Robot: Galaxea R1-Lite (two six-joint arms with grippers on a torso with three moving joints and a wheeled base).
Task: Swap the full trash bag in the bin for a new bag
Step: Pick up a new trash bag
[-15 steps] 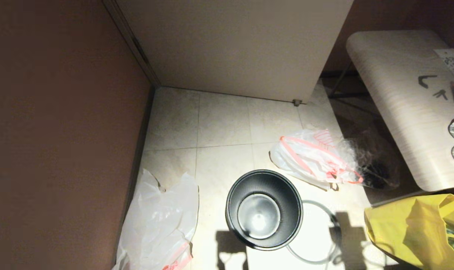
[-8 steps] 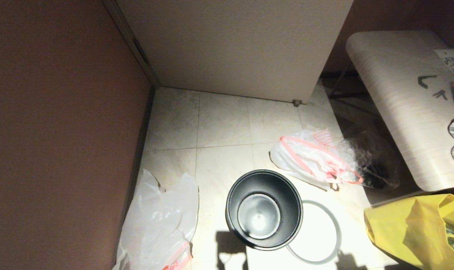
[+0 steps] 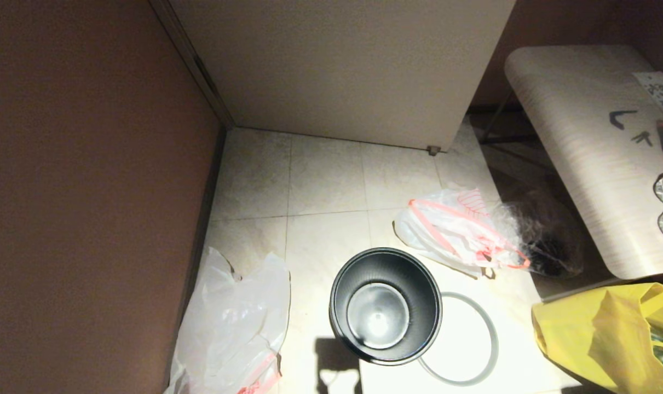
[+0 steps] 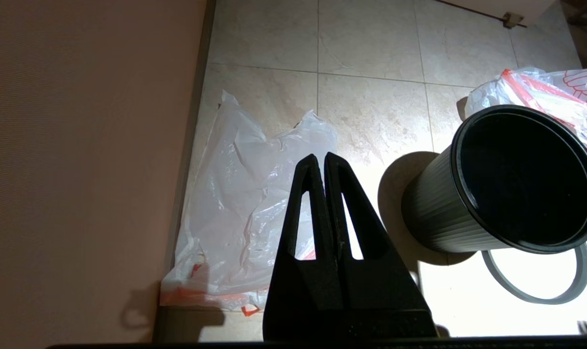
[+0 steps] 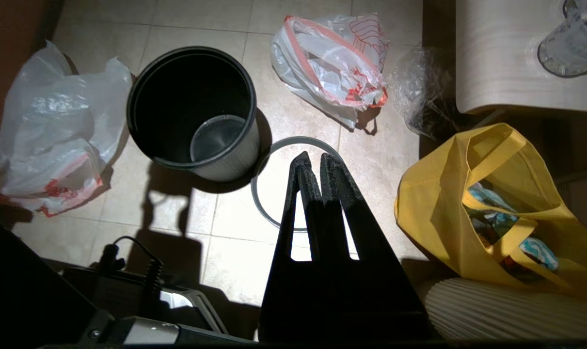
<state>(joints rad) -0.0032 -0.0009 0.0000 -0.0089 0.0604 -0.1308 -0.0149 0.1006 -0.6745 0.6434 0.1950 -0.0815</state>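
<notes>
Left tool [image 4: 324, 162] closed over new bag [image 4: 247, 208], right tool [image 5: 314, 164] closed — above hoop [image 5: 274, 150]

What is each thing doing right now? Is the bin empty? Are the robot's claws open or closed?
bin: upright, empty, no bag inside.
grey hoop: off the bin, flat on floor beside it.
full trash bag: lying on floor behind the bin.
new bag: crumpled on floor, not fitted.
left gripper: shut, empty.
right gripper: shut, empty.

a yellow bag [image 3: 610, 334] sits at four o'clock on the tiled floor [image 3: 326, 175], a clear crinkly bag [image 3: 539, 241] under the pale wood-grain table [image 3: 577, 142] at two o'clock.
</notes>
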